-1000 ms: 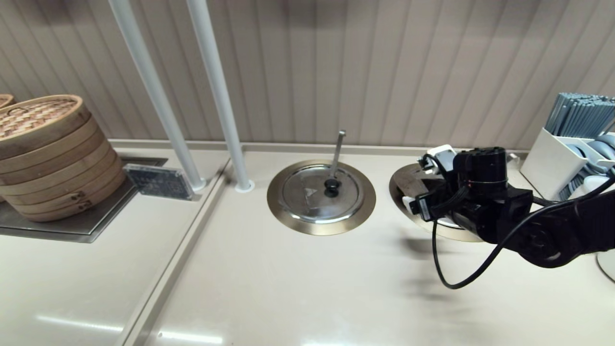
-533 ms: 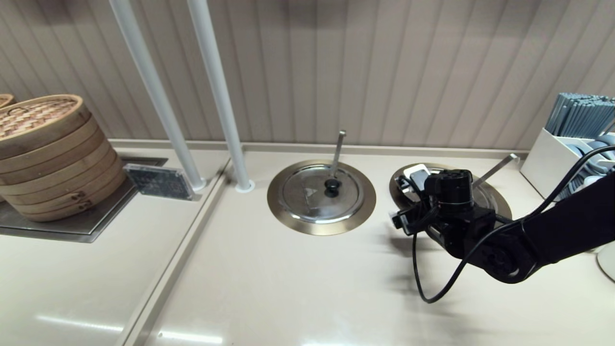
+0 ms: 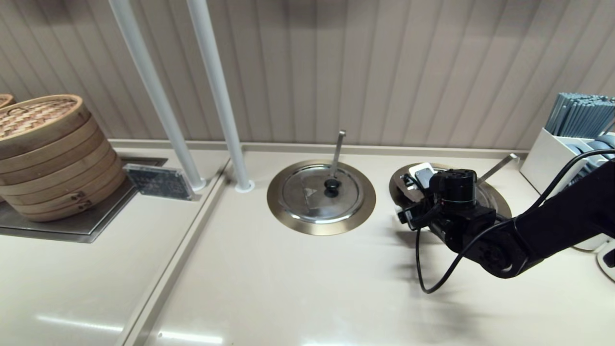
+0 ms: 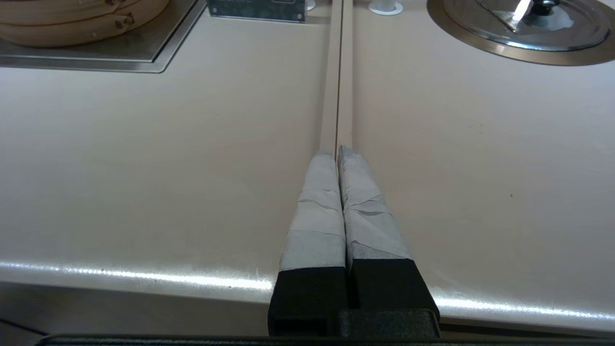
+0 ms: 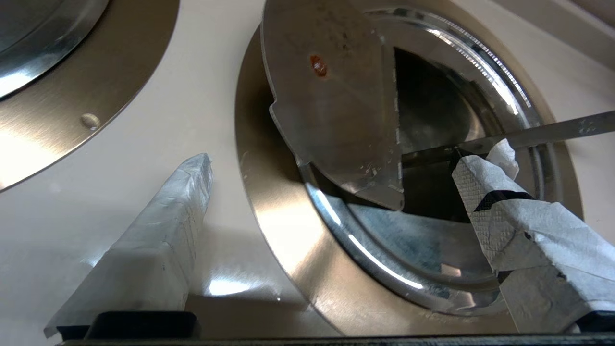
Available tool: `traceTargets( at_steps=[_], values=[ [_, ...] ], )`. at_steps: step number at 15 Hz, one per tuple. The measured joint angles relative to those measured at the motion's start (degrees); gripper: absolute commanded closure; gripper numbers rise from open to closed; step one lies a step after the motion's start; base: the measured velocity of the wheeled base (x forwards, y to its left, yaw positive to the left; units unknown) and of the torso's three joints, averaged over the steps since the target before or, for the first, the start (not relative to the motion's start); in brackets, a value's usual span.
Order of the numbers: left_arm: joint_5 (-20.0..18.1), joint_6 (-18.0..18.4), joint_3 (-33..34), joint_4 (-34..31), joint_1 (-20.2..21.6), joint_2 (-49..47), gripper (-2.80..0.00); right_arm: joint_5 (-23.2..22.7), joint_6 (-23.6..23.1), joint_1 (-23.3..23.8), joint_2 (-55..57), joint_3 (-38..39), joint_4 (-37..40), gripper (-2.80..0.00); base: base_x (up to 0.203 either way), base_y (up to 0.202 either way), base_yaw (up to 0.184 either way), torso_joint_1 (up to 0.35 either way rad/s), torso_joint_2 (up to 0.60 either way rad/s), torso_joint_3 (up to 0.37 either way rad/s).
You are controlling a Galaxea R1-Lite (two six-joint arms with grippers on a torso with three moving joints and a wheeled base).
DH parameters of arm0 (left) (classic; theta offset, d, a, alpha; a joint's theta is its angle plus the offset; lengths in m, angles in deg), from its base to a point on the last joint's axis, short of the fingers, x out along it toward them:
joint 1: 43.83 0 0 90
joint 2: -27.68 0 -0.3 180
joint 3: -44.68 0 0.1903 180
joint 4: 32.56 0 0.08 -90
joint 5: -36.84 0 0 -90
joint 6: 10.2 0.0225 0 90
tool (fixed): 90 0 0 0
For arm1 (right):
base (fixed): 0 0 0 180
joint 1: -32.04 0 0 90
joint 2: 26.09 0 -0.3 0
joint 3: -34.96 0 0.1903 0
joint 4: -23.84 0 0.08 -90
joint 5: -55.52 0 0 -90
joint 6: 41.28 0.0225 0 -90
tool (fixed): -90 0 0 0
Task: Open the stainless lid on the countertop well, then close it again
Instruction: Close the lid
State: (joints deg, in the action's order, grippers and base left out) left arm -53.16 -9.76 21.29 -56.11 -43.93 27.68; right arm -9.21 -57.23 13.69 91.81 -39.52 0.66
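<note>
Two lidded wells; right end effector [image 5: 331, 158] spread wide over stainless lid [image 5: 336, 96], seemingly tilted.

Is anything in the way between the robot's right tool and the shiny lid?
Nothing visible. The open right tool hangs just over the lid; the ladle handle only passes by one finger. The left tool is parked elsewhere.

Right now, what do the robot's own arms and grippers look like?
The right arm is matte black with a loose black cable looping beneath it. The right gripper and left gripper both have black bases and long tapering fingers wrapped in pale grey tape, crinkled on the right.
</note>
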Motion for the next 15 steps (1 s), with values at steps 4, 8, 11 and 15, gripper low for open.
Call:
traceTargets(
  at_steps=[4,8,11,15],
  values=[
    [0.00,-0.01,0.00,-0.04,0.00,0.00,0.00,0.02,-3.21,2.84,1.47,0.04,-5.48,-2.80,0.000,0.000,0.000,0.000,0.00,0.000],
    [0.00,0.00,0.00,-0.02,0.02,0.00,0.00,0.00,-3.37,3.09,1.59,-0.01,-5.65,-2.80,0.000,0.000,0.000,0.000,0.00,0.000],
    [0.00,-0.02,0.00,-0.03,0.00,0.00,0.00,-0.02,-3.70,3.78,1.03,-0.12,-5.61,-2.80,0.000,0.000,0.000,0.000,0.00,0.000],
    [-0.01,-0.02,0.00,-0.03,0.00,0.00,0.00,-0.09,-4.91,6.24,-0.01,-0.95,-5.63,-2.80,0.000,0.000,0.000,0.000,0.00,0.000]
  ],
)
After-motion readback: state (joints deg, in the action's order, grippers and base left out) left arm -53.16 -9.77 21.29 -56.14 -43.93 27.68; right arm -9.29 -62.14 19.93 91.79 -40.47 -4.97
